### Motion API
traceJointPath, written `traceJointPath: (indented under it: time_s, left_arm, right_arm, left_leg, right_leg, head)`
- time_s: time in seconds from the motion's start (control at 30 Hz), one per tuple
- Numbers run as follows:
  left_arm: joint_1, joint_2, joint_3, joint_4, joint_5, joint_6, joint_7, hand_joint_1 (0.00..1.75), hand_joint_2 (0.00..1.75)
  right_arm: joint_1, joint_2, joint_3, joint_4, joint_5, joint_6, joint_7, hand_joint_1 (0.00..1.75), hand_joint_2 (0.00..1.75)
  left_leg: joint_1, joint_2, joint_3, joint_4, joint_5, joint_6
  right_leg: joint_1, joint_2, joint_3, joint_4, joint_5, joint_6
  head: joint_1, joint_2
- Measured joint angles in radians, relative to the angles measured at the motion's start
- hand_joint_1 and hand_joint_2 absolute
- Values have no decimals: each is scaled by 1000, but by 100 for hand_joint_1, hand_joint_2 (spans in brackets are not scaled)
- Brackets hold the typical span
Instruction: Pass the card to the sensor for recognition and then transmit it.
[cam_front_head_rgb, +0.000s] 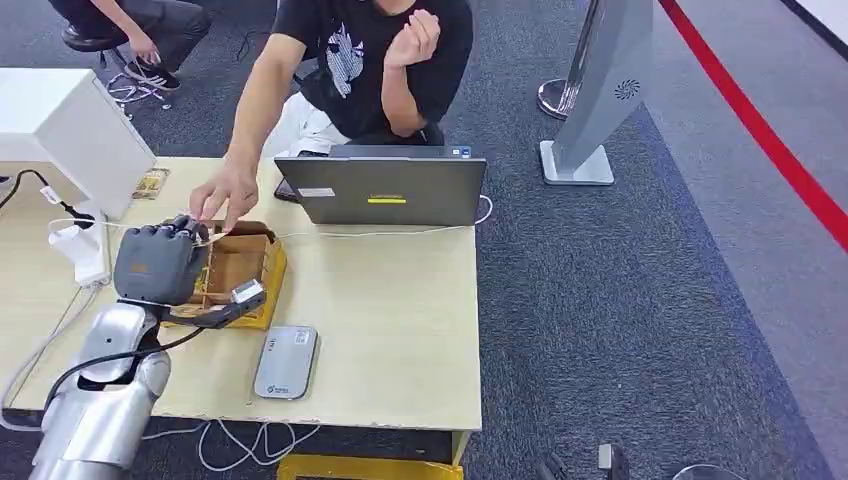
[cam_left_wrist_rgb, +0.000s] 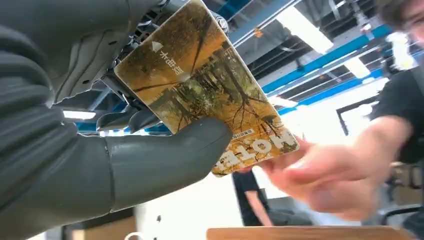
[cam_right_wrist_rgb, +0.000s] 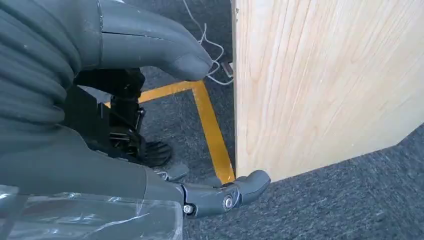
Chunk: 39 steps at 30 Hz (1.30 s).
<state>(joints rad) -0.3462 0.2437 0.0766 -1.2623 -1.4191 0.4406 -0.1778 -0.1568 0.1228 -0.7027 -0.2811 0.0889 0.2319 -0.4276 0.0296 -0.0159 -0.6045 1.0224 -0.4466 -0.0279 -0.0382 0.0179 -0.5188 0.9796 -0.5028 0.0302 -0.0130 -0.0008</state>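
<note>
Two hands are meeting at the card in the head view: the robot's left hand (cam_front_head_rgb: 160, 262) is reaching over the far left part of the counter (cam_front_head_rgb: 390, 320), above a wooden box (cam_front_head_rgb: 243, 268), and a person's hand (cam_front_head_rgb: 225, 197) is coming down onto its fingertips from the far side. The card itself is too small to make out here. A grey sensor pad (cam_front_head_rgb: 286, 362) is lying flat on the counter, just near and to the right of the box. A grey laptop (cam_front_head_rgb: 385, 188) is standing open at the far edge, in front of the seated person (cam_front_head_rgb: 370, 60). A white box (cam_front_head_rgb: 70, 125) is sitting at the far left corner, and a white cable is trailing along the counter past the laptop.

In the left wrist view, the left hand is gripping the card (cam_left_wrist_rgb: 200, 82), a yellow-brown card with a picture of trees, between the thick thumb (cam_left_wrist_rgb: 165, 157) and the darker fingers behind it. The person's hand (cam_left_wrist_rgb: 325, 175), blurred, is touching the card's free end.

In the right wrist view, the right hand (cam_right_wrist_rgb: 100, 115) is hanging beside the counter's edge above the dark carpet (cam_right_wrist_rgb: 325, 200) and a yellow floor line (cam_right_wrist_rgb: 212, 130). It is holding nothing, with thumb and fingers spread apart.
</note>
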Motion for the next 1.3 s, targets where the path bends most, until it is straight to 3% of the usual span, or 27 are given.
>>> traceJointPath:
  time_s: [0.53, 0.57, 0.6, 1.3]
  left_arm:
    - [0, 5, 31, 40, -8, 11, -18, 175, 175]
    - [0, 5, 31, 40, -9, 12, -19, 68, 175]
    - [0, 5, 31, 40, -10, 13, -19, 0, 175]
    - [66, -29, 31, -16, 37, 53, -91, 0, 175]
  right_arm:
    - [-1, 0, 0, 0, 2, 0, 0, 0, 175]
    - [-2, 0, 0, 0, 3, 0, 0, 0, 175]
    - [-2, 0, 0, 0, 3, 0, 0, 0, 175]
    - [-7, 0, -13, 0, 5, 0, -6, 0, 175]
  left_leg:
    - [0, 0, 0, 0, 0, 0]
    - [0, 0, 0, 0, 0, 0]
    - [0, 0, 0, 0, 0, 0]
    - [0, 0, -1, 0, 0, 0]
  right_leg:
    - [0, 0, 0, 0, 0, 0]
    - [0, 0, 0, 0, 0, 0]
    - [0, 0, 0, 0, 0, 0]
    - [0, 0, -1, 0, 0, 0]
  head:
    - [0, 0]
    - [0, 0]
    - [0, 0]
    - [0, 0]
